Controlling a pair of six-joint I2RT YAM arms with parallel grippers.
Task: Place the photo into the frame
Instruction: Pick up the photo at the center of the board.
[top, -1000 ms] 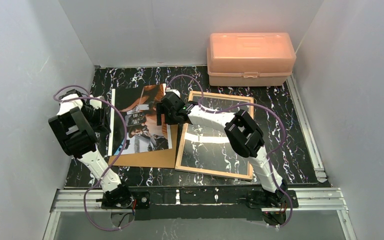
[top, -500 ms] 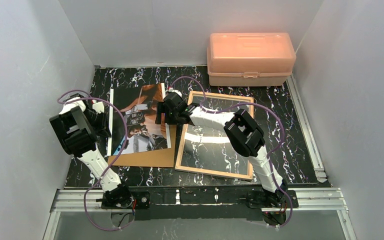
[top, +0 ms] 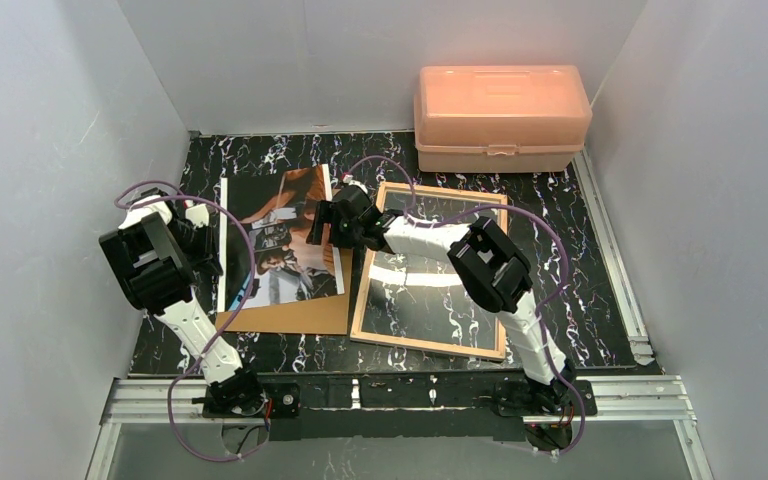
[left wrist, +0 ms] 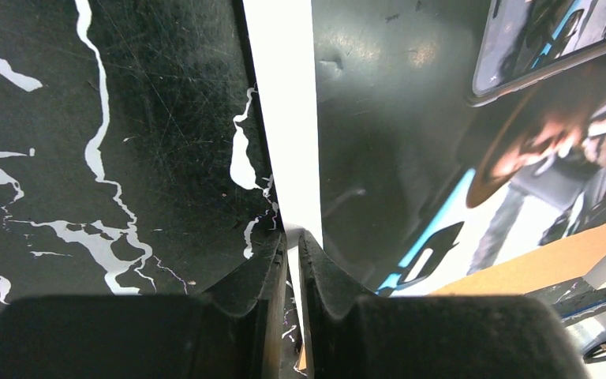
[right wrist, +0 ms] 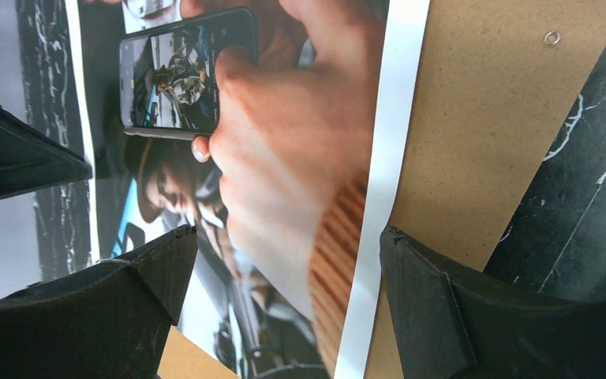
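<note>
The photo (top: 278,262), a dark print with an orange-brown hand and a phone, lies on a brown backing board (top: 295,320) left of centre. Right of it lies the frame (top: 428,346), its light wood border up. My left gripper (top: 208,240) is at the photo's left side. In the left wrist view its fingers (left wrist: 316,272) are pressed almost together on the photo's (left wrist: 410,118) white left border. My right gripper (top: 326,226) hangs open over the right edge of the photo (right wrist: 284,118). One fingertip is above the print and the other above the board (right wrist: 473,118).
A translucent orange lidded box (top: 500,118) stands at the back right. White walls close in the black marbled table (top: 580,300) on three sides. A metal rail (top: 610,250) runs along the right edge, and the frame's inside shows a bright reflection.
My left gripper's jaws have closed in on the photo's left border. My right gripper has shifted slightly left over the photo's right edge, still open.
</note>
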